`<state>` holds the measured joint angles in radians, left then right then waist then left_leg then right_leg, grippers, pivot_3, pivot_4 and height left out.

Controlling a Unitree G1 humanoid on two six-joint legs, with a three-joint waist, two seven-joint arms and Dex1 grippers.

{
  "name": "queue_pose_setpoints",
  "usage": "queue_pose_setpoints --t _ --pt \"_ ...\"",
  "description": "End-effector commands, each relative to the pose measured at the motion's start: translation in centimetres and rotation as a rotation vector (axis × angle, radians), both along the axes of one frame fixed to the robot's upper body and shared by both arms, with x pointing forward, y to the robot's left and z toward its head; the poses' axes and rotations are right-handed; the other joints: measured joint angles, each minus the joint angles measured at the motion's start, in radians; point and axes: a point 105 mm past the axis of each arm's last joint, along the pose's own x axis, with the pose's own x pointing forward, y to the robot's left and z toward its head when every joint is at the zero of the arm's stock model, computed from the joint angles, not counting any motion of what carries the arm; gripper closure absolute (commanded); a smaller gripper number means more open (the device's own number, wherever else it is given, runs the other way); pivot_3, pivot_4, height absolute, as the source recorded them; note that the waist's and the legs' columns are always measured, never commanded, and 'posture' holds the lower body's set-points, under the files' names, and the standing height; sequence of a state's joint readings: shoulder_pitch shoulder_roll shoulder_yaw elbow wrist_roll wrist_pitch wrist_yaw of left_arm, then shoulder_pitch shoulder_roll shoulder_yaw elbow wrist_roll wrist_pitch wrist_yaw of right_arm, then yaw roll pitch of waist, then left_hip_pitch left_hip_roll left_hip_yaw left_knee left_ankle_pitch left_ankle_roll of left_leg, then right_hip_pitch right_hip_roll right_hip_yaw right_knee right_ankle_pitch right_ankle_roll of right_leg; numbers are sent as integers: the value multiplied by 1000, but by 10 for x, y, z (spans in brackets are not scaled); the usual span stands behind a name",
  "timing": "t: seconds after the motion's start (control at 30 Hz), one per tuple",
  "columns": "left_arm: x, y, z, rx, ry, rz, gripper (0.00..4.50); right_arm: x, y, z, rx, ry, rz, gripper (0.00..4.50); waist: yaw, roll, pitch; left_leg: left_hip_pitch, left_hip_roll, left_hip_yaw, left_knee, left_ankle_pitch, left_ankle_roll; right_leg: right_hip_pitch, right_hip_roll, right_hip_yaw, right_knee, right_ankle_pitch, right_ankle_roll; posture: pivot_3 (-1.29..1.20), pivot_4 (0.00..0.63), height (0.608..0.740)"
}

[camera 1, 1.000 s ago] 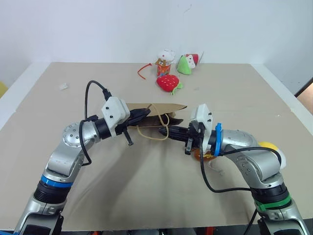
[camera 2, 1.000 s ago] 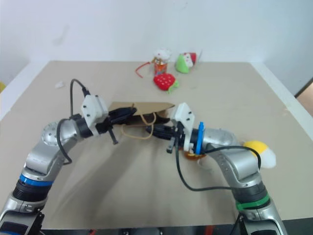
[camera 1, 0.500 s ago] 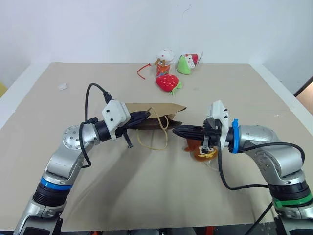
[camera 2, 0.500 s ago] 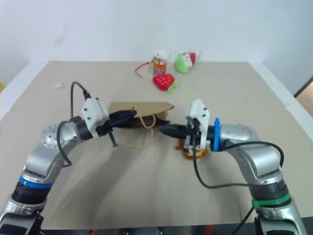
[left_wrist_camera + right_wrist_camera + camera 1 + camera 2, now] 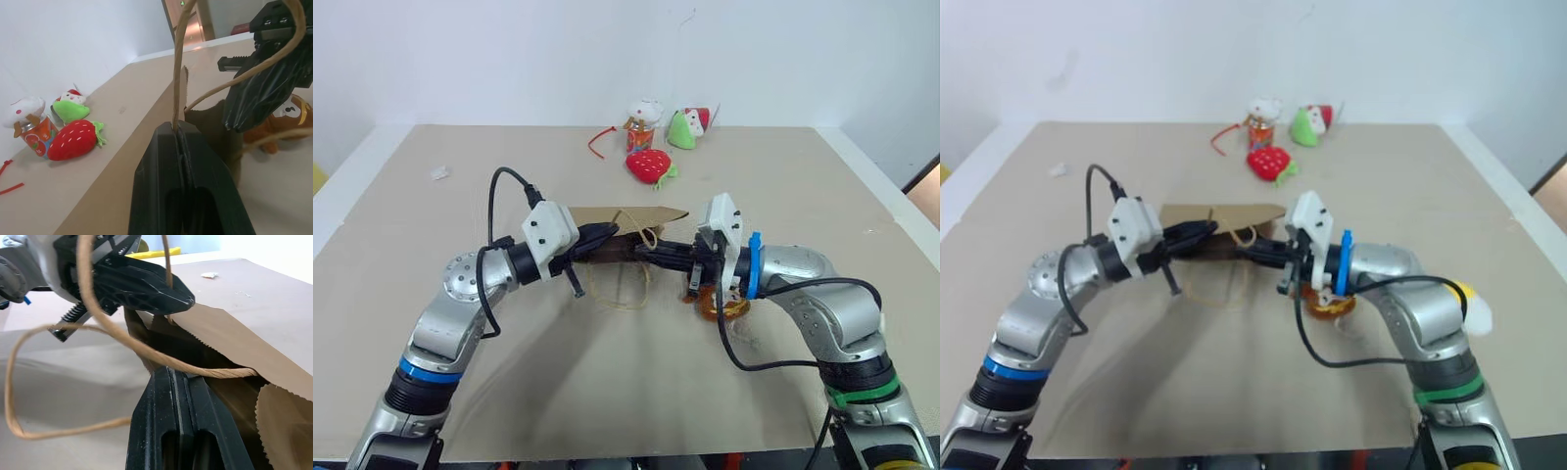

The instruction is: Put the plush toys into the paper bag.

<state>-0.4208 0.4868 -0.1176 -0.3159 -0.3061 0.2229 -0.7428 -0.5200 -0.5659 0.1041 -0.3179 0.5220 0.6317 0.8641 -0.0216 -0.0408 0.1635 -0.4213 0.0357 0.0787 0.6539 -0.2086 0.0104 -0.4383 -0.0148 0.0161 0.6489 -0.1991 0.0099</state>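
While the left (image 5: 607,235) claw pinches its handle (fully closed), the paper bag (image 5: 631,217) gapes dark.

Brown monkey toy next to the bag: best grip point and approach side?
Grip the monkey across its round body, coming from above. It lies low on the table, beside the paper bag, right under the right gripper. A side approach would probably meet the bag or that arm. Both grippers are shut, the left gripper on the bag's handle, so the right one must open first.

text: none legible | labels: none | signs: none
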Motion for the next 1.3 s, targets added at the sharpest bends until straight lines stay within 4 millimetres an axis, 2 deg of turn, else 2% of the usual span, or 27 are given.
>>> queue_pose_setpoints --t 0.03,0.23,0.4,0.53,0.73,0.8,0.9,1.07,1.3 --pt "-3 -2 11 -23 -41 12 4500 7 9 1 -4 -38 -16 4428 0 0 0 0 0 0 0 0 0 0 0 0 0 0 0 0 150 740" --pt "5 -1 24 -90 -40 79 4500 16 22 -28 -44 -12 -87 4428 1 0 0 -1 0 0 0 0 0 0 0 0 0 0 0 0 150 740" --pt "9 -1 31 -110 -57 122 4500 9 30 -61 -111 35 -126 4428 1 0 0 -1 0 -1 0 0 0 0 0 0 0 0 0 0 150 740" --pt "2 -3 37 -118 -98 136 4500 3 30 -85 -158 103 -160 4428 1 0 0 -1 0 0 0 0 0 0 0 0 0 0 0 0 150 740" --pt "-21 0 20 -135 -65 170 4500 3 18 -122 -260 190 -212 4428 -1 0 -1 1 0 1 0 0 0 0 0 1 0 0 0 0 150 740" --pt "-23 3 20 -148 -66 183 4500 3 17 -126 -266 198 -217 4428 0 -1 -1 1 1 -1 0 0 0 1 0 0 0 -1 -2 0 150 740" --pt "-25 5 36 -160 -162 194 4500 7 18 -125 -251 208 -229 4428 1 -1 -1 4 1 -1 0 3 1 3 0 -1 0 -1 -6 0 150 740" --pt "-36 -5 57 -152 -297 131 4500 14 20 -121 -244 199 -238 4428 0 -1 -1 6 0 1 0 6 2 4 0 0 -1 -2 -7 0 150 740" --pt "-47 -14 61 -130 -342 48 4500 15 21 -121 -246 194 -232 4428 0 -1 -1 6 1 2 0 7 3 4 0 1 -1 -1 -7 0 150 740"
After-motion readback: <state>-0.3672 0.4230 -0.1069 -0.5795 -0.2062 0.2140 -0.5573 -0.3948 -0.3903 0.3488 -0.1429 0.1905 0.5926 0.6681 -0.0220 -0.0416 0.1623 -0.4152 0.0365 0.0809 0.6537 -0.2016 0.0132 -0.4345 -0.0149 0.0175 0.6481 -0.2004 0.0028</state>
